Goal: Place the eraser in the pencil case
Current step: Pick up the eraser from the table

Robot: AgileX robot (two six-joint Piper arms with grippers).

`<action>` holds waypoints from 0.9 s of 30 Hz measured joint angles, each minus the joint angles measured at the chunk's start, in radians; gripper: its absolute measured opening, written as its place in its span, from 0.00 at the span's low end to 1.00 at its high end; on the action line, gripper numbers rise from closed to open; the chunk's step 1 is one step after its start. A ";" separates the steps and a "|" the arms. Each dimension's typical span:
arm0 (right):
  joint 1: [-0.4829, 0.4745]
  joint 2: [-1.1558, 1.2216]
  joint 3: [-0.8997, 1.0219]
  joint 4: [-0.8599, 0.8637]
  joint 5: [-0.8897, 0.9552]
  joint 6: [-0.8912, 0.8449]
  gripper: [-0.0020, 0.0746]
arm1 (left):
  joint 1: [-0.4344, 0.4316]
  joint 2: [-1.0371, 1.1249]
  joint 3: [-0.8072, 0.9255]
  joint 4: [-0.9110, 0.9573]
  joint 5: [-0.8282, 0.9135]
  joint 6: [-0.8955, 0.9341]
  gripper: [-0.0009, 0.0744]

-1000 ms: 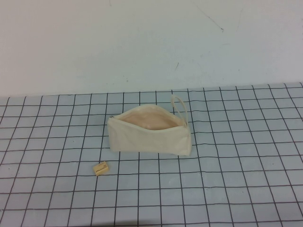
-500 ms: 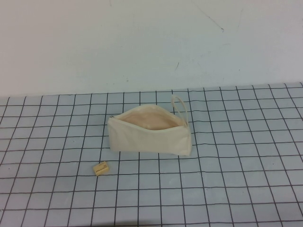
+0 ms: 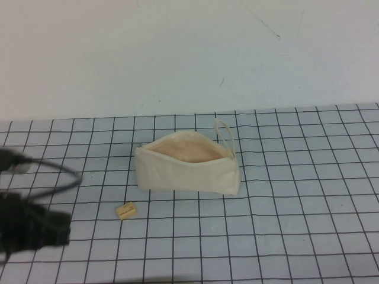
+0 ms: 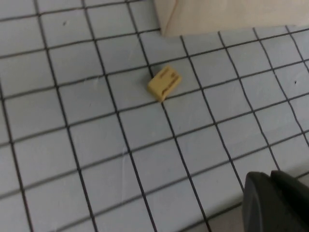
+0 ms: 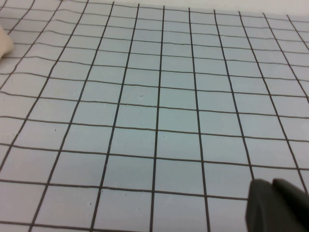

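Observation:
The eraser (image 3: 126,210), a tiny yellow-tan block, lies on the grid mat just in front of the left end of the pencil case (image 3: 188,173). The cream pouch stands unzipped, its peach lining showing and its loop strap at the right end. My left gripper (image 3: 58,232) has come in blurred at the left edge, well left of the eraser. In the left wrist view its fingers (image 4: 270,195) are together and empty, apart from the eraser (image 4: 164,82) and the pouch corner (image 4: 231,14). My right gripper (image 5: 274,199) is shut and empty over bare mat, outside the high view.
A blue-grey mat with a black grid (image 3: 296,207) covers the table up to a pale wall (image 3: 189,53) behind. A black cable (image 3: 56,177) loops off the left arm. A sliver of the pouch (image 5: 4,44) shows in the right wrist view.
The left arm has swung into the high view from the left edge; it was absent before. The eraser and the pencil case have not moved.

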 joint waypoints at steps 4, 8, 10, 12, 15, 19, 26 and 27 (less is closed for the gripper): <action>0.000 0.000 0.000 0.000 0.000 0.000 0.03 | -0.004 0.194 -0.118 -0.094 -0.009 0.152 0.01; 0.000 0.000 0.000 0.000 0.000 0.000 0.03 | -0.046 0.362 -0.269 -0.054 -0.012 0.177 0.01; 0.000 0.000 0.000 0.000 0.000 0.000 0.03 | -0.087 0.441 -0.328 0.009 -0.022 0.176 0.03; 0.000 0.000 0.000 0.000 0.000 0.000 0.03 | -0.134 0.514 -0.382 0.098 -0.032 0.146 0.08; 0.000 0.000 0.000 0.000 0.000 0.000 0.03 | -0.185 0.611 -0.446 0.202 -0.037 0.074 0.24; 0.000 0.000 0.000 0.000 0.000 0.000 0.03 | -0.214 0.726 -0.512 0.257 -0.039 0.019 0.57; 0.000 0.000 0.000 0.000 0.000 0.000 0.03 | -0.238 0.878 -0.579 0.301 -0.036 0.028 0.66; 0.000 0.000 0.000 0.000 0.000 0.000 0.03 | -0.241 0.894 -0.584 0.305 -0.034 0.030 0.63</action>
